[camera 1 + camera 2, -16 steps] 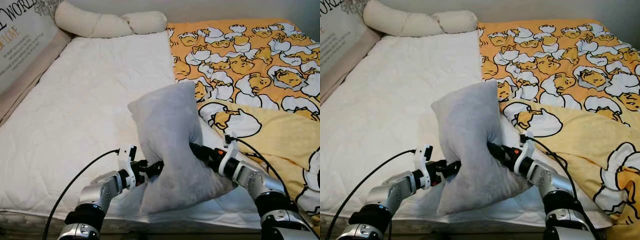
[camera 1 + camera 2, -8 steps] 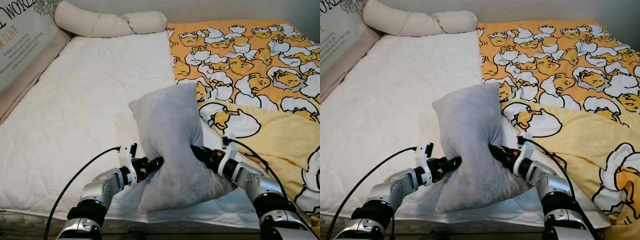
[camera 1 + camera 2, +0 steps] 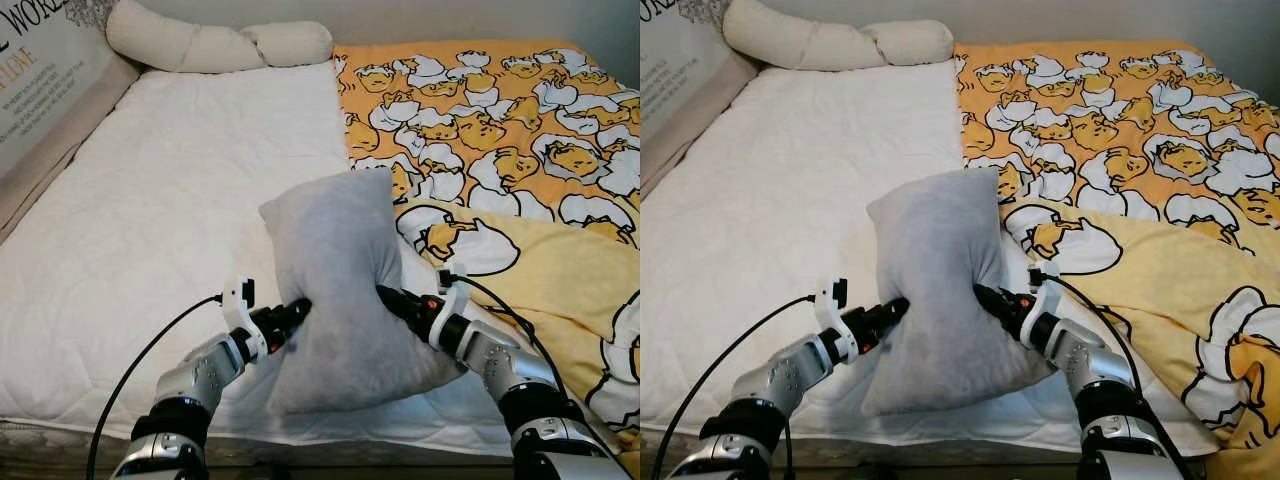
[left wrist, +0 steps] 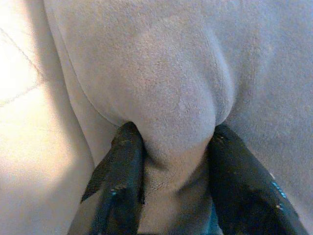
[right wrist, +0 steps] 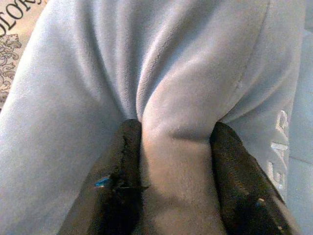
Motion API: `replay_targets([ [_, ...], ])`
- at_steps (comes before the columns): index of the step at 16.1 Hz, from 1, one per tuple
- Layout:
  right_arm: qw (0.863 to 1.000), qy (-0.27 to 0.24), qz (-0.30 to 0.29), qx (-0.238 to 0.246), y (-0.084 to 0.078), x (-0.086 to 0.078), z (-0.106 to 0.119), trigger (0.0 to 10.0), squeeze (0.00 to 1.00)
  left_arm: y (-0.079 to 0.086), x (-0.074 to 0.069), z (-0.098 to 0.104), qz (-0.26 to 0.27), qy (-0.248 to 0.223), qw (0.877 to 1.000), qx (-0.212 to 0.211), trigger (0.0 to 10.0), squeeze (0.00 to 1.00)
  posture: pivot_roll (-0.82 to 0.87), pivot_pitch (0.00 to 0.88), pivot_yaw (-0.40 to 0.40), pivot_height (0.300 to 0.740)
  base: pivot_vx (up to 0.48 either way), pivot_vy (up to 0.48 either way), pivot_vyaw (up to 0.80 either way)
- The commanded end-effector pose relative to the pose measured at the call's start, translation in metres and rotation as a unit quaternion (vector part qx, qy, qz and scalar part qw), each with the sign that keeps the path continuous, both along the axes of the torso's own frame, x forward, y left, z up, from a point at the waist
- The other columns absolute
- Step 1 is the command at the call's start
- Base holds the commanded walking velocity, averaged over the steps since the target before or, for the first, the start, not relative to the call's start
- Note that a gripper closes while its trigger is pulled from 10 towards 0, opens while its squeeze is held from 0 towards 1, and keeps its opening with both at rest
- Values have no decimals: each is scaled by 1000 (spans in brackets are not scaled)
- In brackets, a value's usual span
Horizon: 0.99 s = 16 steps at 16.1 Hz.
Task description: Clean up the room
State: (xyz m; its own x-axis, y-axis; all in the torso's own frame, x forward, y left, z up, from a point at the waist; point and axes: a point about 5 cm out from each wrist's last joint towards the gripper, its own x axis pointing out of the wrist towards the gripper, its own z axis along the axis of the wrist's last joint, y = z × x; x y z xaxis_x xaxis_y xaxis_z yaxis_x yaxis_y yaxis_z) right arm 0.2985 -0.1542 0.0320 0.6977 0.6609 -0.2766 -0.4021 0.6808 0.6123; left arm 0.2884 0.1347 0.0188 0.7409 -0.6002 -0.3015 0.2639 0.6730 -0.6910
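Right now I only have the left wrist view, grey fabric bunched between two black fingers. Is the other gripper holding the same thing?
Observer: Yes. The right gripper pinches a fold of the same soft grey pillow, on its opposite side.
Operator: Is the pillow lying flat on the bed?
Observer: No, it stands tilted on the white quilted mattress, with its top corner up.
Operator: What is beside it?
Observer: A yellow duvet with a cartoon print covers the bed on the robot's right.

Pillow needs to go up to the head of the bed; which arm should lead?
Probably the left. Both grippers pinch the grey pillow, but the left gripper is on the side facing the bare white mattress leading to the cream bolster.
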Motion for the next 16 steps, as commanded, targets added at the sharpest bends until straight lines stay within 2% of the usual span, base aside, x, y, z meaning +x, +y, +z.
replay_targets([
  [1,1000,18,10,1,8,-2,-5,0,0,1,8,7,8,-14,1000,9,0,0,-55,0,58,740,0,0,0],
  [3,1000,23,3,-1,8,-2,-6,0,0,1,7,7,-6,-17,1000,23,0,0,-55,0,61,740,0,0,0],
  [5,999,42,-15,3,6,-1,-7,0,0,1,6,5,-29,-24,997,68,0,0,-58,0,64,740,0,0,0],
  [8,998,22,-54,28,4,9,6,0,0,-3,8,12,-59,-31,995,72,0,0,-58,0,69,740,0,0,0],
  [10,997,-26,-57,41,7,17,27,0,0,-4,11,25,-70,-70,991,92,0,0,-59,0,72,740,0,0,0],
  [11,995,-57,-65,56,9,19,39,0,0,-3,15,38,-60,-106,988,96,0,0,-62,0,73,740,0,0,0],
  [14,990,-104,-68,69,12,18,59,0,0,-1,20,62,-36,-153,981,114,0,0,-72,0,82,740,0,0,0],
  [15,988,-123,-64,74,15,16,68,0,0,1,21,78,-13,-172,979,112,3804,0,-78,0,91,740,0,0,0],
  [16,984,-147,-60,76,21,12,81,0,0,-1,16,98,-11,-208,971,117,7216,0,-80,0,91,740,0,0,0],
])
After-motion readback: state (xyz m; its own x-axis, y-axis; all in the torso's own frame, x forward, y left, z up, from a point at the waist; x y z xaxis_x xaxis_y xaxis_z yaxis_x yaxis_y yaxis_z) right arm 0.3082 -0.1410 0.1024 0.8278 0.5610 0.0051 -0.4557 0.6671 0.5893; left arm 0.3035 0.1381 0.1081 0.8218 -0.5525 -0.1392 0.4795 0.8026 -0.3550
